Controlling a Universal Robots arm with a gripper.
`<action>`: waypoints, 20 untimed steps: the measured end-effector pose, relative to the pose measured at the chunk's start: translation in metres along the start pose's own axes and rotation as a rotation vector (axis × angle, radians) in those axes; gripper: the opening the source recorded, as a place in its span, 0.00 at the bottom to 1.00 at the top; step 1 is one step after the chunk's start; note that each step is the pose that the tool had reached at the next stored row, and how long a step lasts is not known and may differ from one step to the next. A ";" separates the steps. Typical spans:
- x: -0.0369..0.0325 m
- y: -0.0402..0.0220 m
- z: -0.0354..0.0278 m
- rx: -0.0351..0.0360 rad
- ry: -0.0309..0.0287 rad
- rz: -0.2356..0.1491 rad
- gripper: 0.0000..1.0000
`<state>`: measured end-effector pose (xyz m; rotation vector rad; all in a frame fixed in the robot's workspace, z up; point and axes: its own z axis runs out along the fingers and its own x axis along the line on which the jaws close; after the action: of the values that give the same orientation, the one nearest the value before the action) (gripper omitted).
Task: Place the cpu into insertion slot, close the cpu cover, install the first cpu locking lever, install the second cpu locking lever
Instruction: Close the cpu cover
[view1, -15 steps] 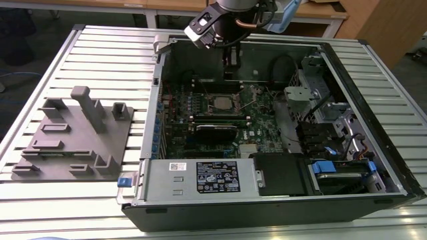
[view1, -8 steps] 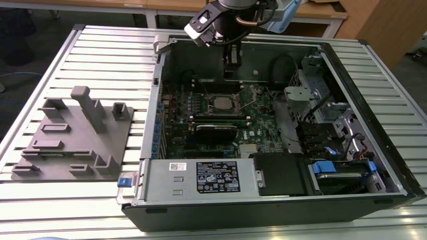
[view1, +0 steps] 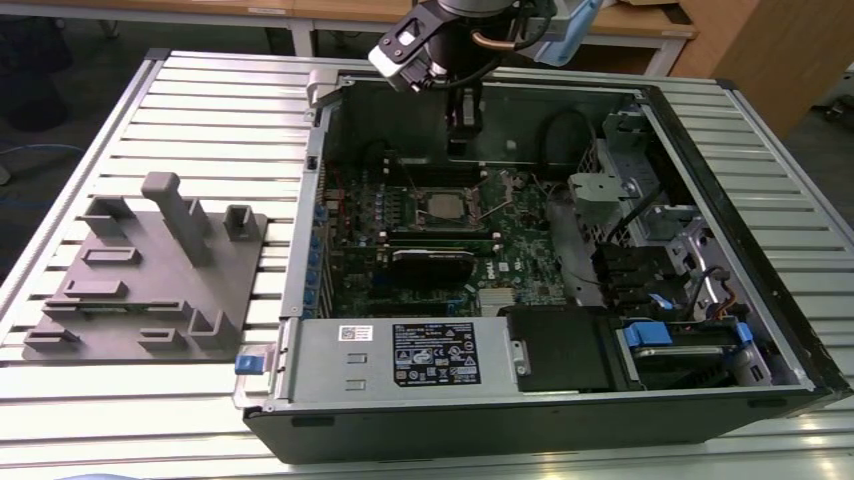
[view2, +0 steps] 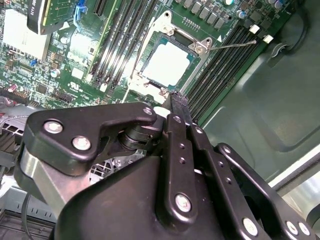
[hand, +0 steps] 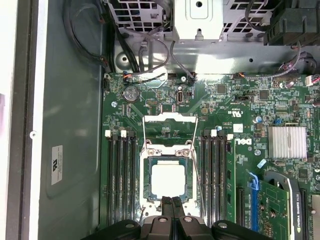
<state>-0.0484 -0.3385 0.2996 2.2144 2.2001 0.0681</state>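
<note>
The arm reaches down into the open computer case (view1: 534, 425), and its gripper (hand: 172, 201) has both fingers pressed together, empty. The cpu (hand: 167, 181) lies flat in the insertion slot (hand: 167, 148), well below the fingertips.

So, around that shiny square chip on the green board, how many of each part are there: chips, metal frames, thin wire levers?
cpu: 1
cpu cover: 1
locking levers: 2
Total: 4
</note>
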 end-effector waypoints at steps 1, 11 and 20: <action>0.0000 0.0000 -0.0001 -0.0001 0.0001 0.000 0.10; 0.0000 0.0001 -0.0035 -0.0001 0.0002 0.000 0.10; 0.0001 0.0097 -0.0032 0.0000 0.0000 0.000 0.10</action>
<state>-0.0389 -0.3385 0.3032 2.2144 2.2001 0.0681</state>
